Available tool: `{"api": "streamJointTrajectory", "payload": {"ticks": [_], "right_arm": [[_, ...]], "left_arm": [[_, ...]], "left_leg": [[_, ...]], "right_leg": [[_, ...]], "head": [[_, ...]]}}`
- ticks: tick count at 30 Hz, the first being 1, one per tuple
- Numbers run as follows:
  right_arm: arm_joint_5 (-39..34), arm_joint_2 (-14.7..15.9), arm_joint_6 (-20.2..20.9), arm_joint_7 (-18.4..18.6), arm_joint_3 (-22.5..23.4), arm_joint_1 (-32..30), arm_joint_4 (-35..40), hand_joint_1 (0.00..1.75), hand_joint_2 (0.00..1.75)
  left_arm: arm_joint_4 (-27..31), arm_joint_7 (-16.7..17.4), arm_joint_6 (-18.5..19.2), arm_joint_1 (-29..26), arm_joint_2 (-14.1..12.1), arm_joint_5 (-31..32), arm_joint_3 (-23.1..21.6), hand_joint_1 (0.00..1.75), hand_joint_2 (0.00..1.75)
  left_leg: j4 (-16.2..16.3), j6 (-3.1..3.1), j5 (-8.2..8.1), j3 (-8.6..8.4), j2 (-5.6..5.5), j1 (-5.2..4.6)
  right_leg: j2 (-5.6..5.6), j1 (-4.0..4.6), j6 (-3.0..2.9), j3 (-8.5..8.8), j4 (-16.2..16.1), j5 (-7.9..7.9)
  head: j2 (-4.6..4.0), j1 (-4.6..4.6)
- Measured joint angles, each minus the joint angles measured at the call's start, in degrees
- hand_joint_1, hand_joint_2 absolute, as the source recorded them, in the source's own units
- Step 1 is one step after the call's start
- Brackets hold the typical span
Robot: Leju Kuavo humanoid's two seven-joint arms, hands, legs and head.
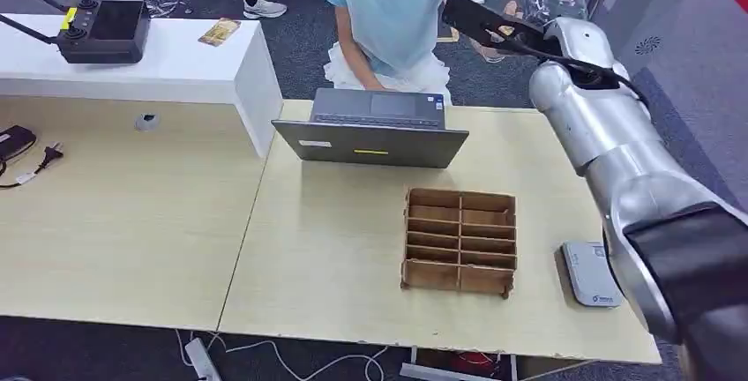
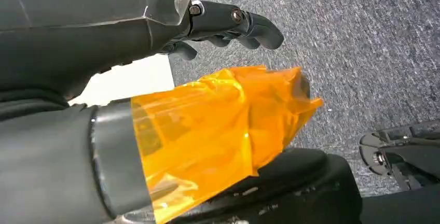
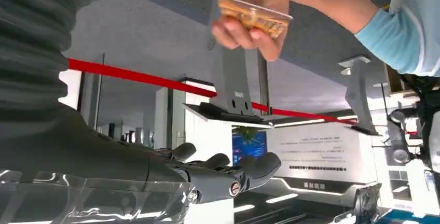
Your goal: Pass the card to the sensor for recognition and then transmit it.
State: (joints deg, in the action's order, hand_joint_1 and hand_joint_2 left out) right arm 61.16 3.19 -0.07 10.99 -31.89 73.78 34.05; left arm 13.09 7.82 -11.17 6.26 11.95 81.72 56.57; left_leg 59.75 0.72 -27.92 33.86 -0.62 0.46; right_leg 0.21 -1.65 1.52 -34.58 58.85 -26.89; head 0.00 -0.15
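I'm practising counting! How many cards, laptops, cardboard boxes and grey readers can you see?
Cards: 2 (white table; person's hand)
Laptops: 1
Cardboard boxes: 1
Grey readers: 1
Total: 5

Silver right arm (image 1: pixel 609 143), black cable, dark robot hand (image 1: pixel 481 18).

So on the light wood counter (image 1: pixel 132 222) there's a grey laptop (image 1: pixel 375 130) sitting open near the far edge, and nearer the front a brown cardboard divider box (image 1: pixel 460 240) split into small compartments. A black cable with a plug (image 1: pixel 40 160) trails off the far left side. Behind that is a white counter (image 1: pixel 176 68) with a black controller (image 1: pixel 104 30) on it. A person in a light blue top (image 1: pixel 397 2) is sitting behind the laptop.
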Motion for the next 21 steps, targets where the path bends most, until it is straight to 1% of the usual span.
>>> {"api": "streamJointTrajectory", "payload": {"ticks": [5, 13, 21], "right_arm": [[-0.4, 0.0, 0.0, 0.3, 0.1, 0.3, -0.9, 0.0, 1.75], [-0.5, 0.3, -0.6, 0.5, 1.5, 0.3, -2.5, 0.0, 1.75], [-0.3, 0.3, -1.2, 0.5, 2.5, 0.1, -3.1, 0.0, 1.75]], "left_arm": [[0.0, 0.0, 0.0, 0.0, 0.0, 0.1, 0.0, 0.0, 0.0], [0.0, 0.3, 0.0, 0.0, 0.1, 0.4, -0.6, 0.0, 0.0], [0.0, 0.6, 0.2, 0.1, 0.1, 1.3, -2.0, 0.0, 0.0]], "left_leg": [[0.0, 0.0, 0.0, -0.01, 0.0, 0.01], [0.0, 0.0, 0.0, -0.01, 0.0, -0.01], [0.0, 0.0, 0.0, -0.03, 0.0, 0.0]], "right_leg": [[0.0, 0.01, 0.0, 0.0, 0.0, 0.0], [0.01, -0.01, 0.0, 0.01, 0.0, 0.0], [0.01, 0.0, 0.0, -0.01, 0.0, 0.0]], "head": [[0.0, 0.0], [0.0, 0.0], [0.0, 0.0]]}}
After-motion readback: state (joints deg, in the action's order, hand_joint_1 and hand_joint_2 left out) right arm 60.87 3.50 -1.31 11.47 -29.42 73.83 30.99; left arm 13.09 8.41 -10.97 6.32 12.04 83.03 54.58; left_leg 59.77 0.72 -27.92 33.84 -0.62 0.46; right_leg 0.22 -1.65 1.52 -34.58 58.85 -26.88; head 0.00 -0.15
